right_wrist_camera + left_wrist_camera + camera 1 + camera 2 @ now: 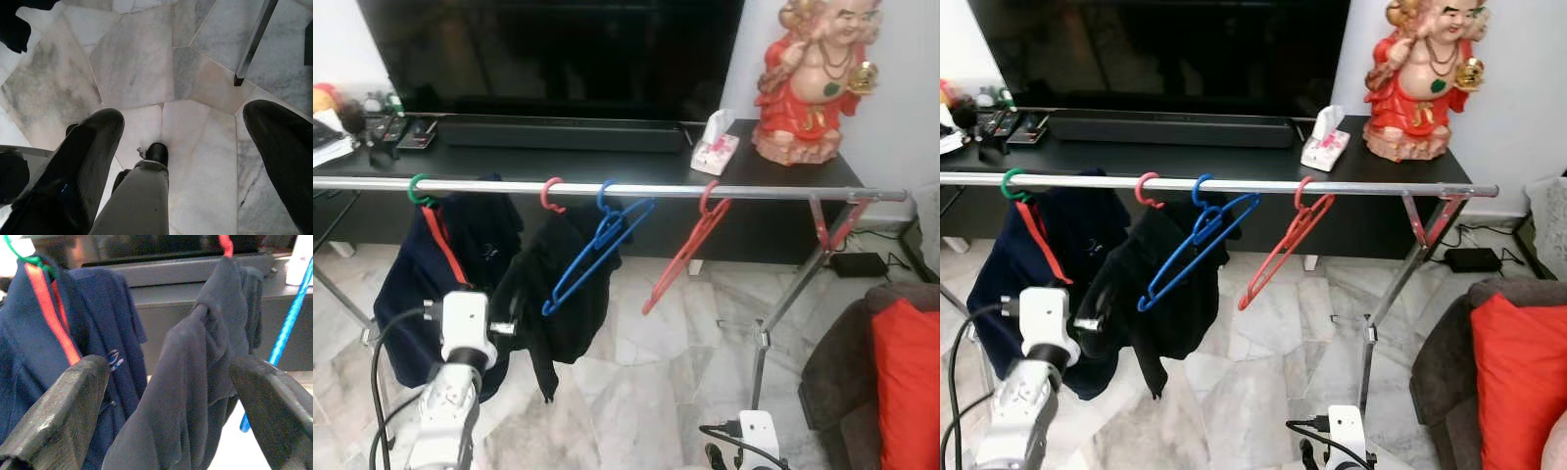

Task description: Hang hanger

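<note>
Hanger (597, 257), blue, on rail (607, 188); left gripper (171, 406) wide apart, empty, dark shirt (195, 396) between.

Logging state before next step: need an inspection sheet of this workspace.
Surface: marble floor; metal rail spans the view.
Job's things: blue hanger and red hanger hang bare; navy shirt and dark garment hang on others.
Clutter: tissue box, figurine on the TV console.
Grippers: left gripper open, facing the dark garment; right gripper open, pointing at the floor.
Cables: black cable on left arm.
Surroundings: television, red cushion.
</note>
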